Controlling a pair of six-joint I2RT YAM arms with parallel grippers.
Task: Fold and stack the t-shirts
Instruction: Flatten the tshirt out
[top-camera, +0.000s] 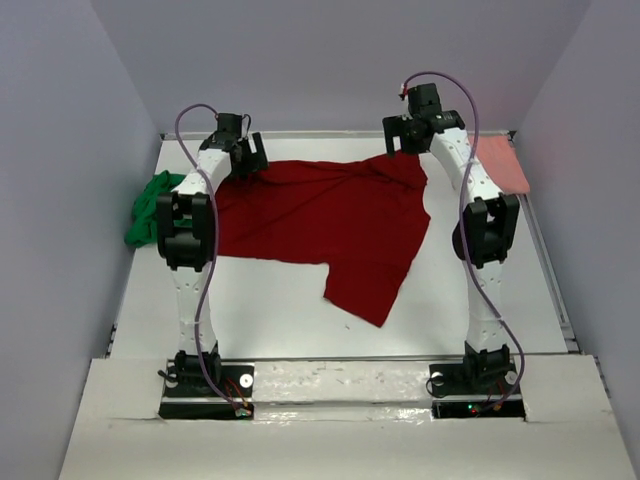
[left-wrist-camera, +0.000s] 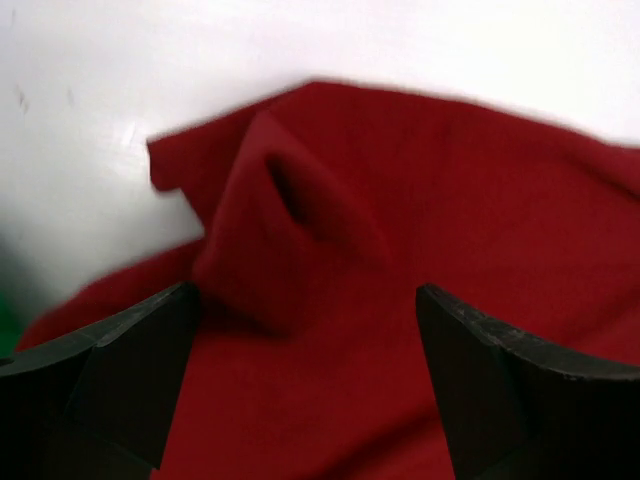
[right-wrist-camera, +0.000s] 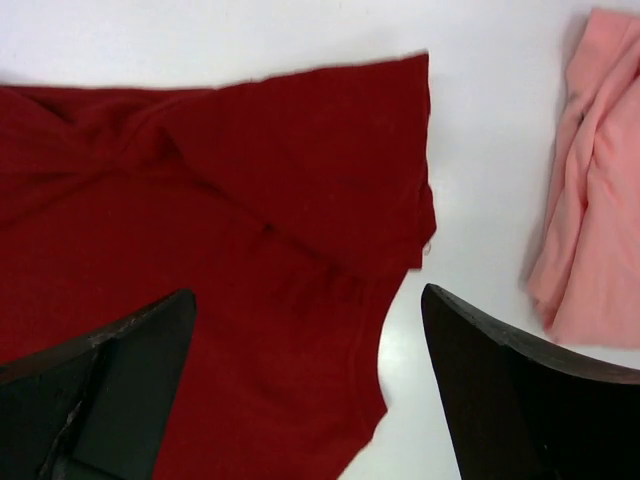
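Note:
A dark red t-shirt (top-camera: 320, 220) lies spread and wrinkled across the middle of the white table, one part hanging toward the near side. My left gripper (top-camera: 245, 155) hovers open over its far left corner, where the cloth (left-wrist-camera: 400, 200) is bunched into a fold; nothing sits between the fingers (left-wrist-camera: 130, 370). Over the far right corner my right gripper (top-camera: 410, 135) is also open and empty, above the sleeve edge (right-wrist-camera: 200, 200). A bright green t-shirt (top-camera: 150, 205) is crumpled at the left edge. A salmon pink t-shirt (top-camera: 505, 160) lies at the far right, also in the right wrist view (right-wrist-camera: 595, 200).
The white table (top-camera: 280, 310) is walled in by grey panels on the left, back and right. Both arm bases stand at the near edge.

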